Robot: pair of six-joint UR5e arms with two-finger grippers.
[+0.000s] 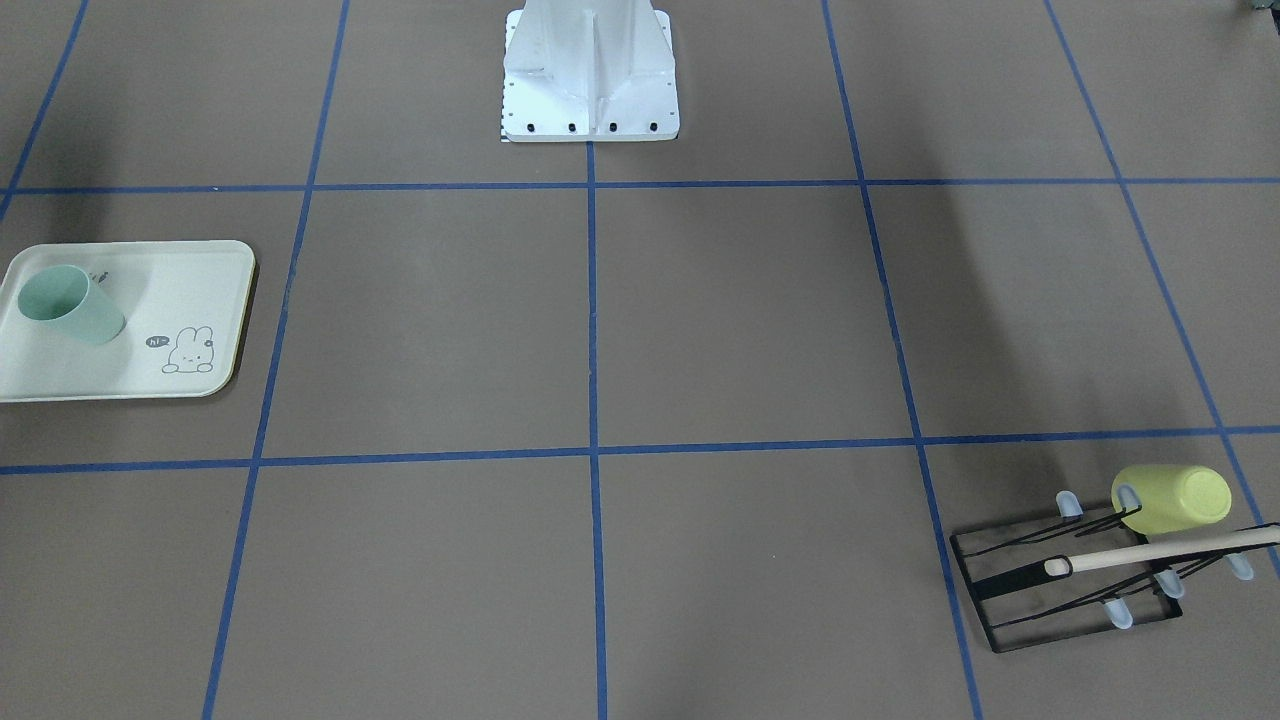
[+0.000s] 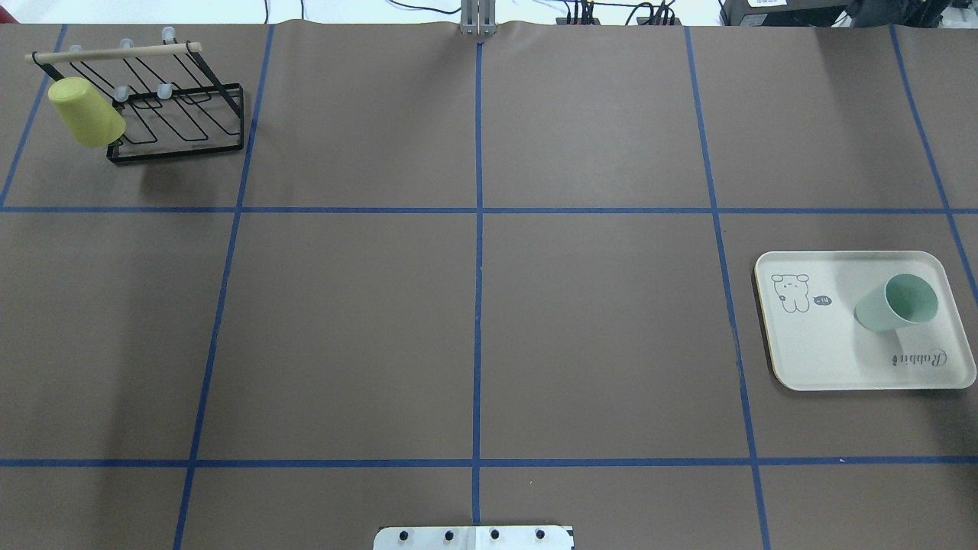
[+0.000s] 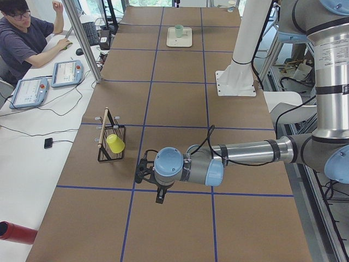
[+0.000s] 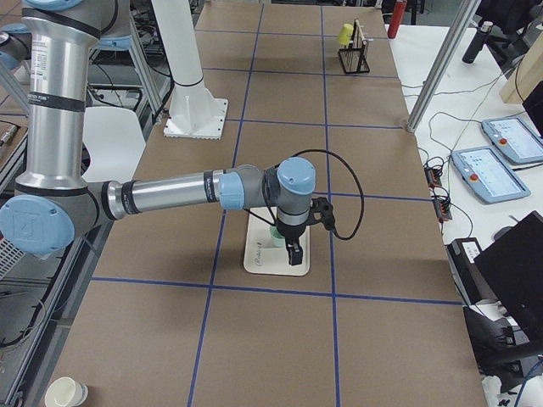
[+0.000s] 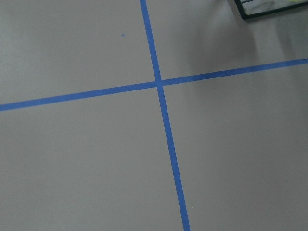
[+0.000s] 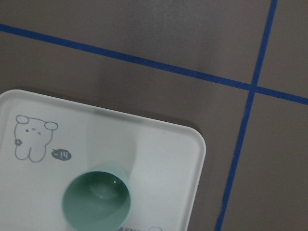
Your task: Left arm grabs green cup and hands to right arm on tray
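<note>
At the left, a yellow cup (image 2: pixel 85 113) hangs on the rack (image 2: pixel 179 114), and the left hand (image 3: pixel 160 195) hovers over the table (image 2: pixel 596 328) nearby; it is open. At the right the green cup (image 2: pixel 898 304) stands upright on the tray (image 2: pixel 810 351), touched by neither hand, so placing looks done. The right hand (image 4: pixel 293 253) hangs above it, grip equally open; best it rises straight up before swinging off, sparing the rim.
</note>
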